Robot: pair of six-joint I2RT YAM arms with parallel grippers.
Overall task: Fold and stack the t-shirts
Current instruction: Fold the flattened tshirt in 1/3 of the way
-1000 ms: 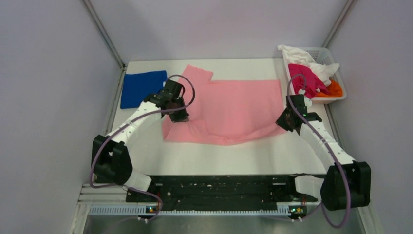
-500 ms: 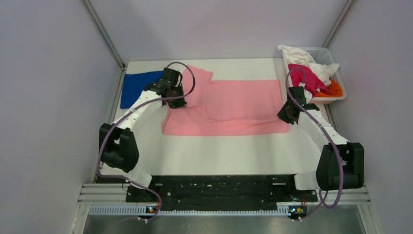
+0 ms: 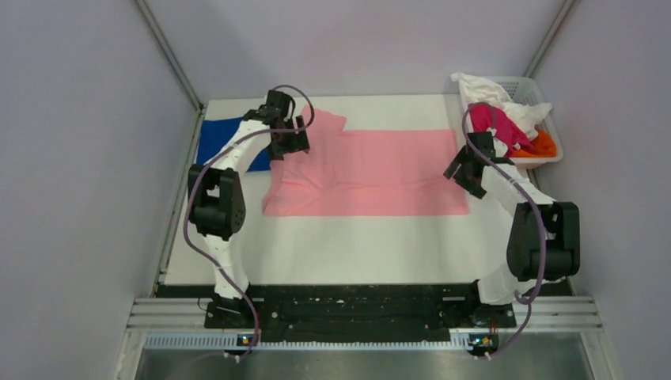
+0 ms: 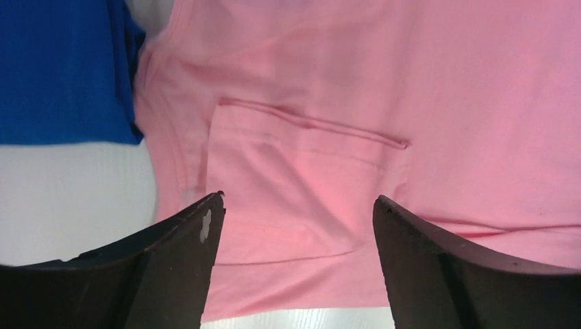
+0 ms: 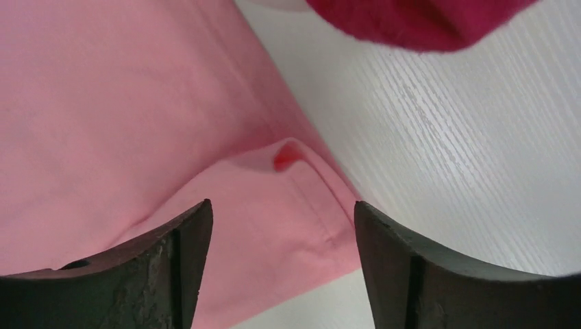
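The far-right basket (image 3: 524,85) holds crumpled shirts (image 3: 497,127). The pink shirt (image 3: 372,170) lies mid-table, the blue shirt (image 3: 212,138) far left. Left claw (image 3: 287,147) and right claw (image 3: 464,170) hang released over the pink one's side edges.

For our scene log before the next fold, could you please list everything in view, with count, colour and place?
light pink cotton t-shirt: 1, pink, flat, mid-table
royal blue t-shirt: 1, blue, far left, beside the pink one
white plastic slotted basket: 1, white, far right corner
white garment: 1, white, in basket
magenta garment: 1, magenta, in basket
orange garment: 1, orange, in basket
white table: 1, white, beneath everything
left gripper: 1, black, open, over pink shirt's left edge
right gripper: 1, black, open, over its right edge
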